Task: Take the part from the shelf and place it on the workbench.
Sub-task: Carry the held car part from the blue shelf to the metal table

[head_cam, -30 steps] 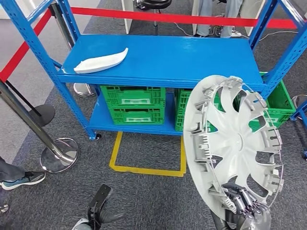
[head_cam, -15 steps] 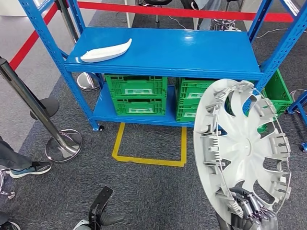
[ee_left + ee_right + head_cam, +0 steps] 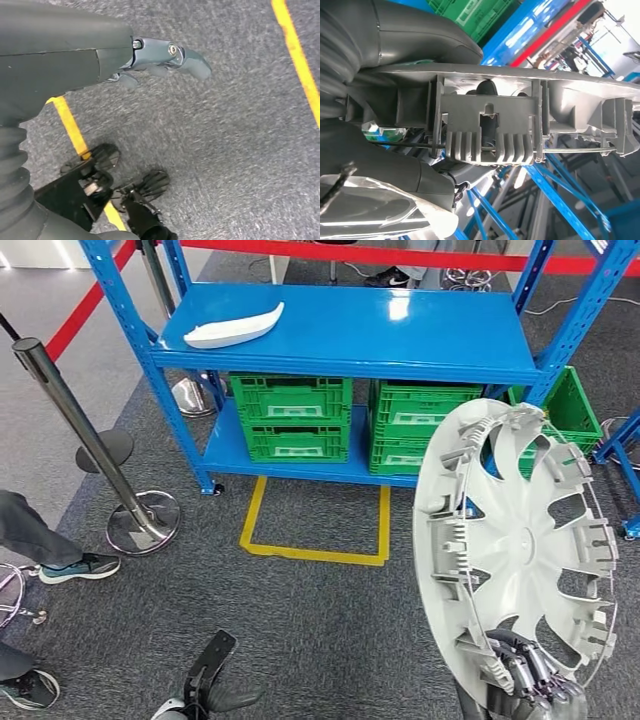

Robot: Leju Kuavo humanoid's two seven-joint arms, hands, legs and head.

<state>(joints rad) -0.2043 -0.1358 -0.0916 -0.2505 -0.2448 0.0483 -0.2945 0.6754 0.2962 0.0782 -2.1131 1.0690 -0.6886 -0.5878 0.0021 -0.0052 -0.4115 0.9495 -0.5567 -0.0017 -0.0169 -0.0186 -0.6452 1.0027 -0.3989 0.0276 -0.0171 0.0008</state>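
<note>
Grey ribbed wrist cover [image 3: 13, 165], thick grey thumb [image 3: 170, 54] — screw-pinned, dark fingers [image 3: 528, 670]

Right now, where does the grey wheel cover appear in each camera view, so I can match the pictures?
Head view: the wheel cover stands on edge at lower right, held at its bottom rim by the right hand.
Left wrist view: it is not there; the left hand hangs open over grey carpet.
Right wrist view: its ribbed rim crosses the middle, close up.
Shared landmark: the blue shelf behind the cover in the head and right wrist views.

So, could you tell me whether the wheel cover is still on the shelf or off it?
Off it: the right hand grips the wheel cover by its lower rim, upright, in front of the blue shelf.
</note>
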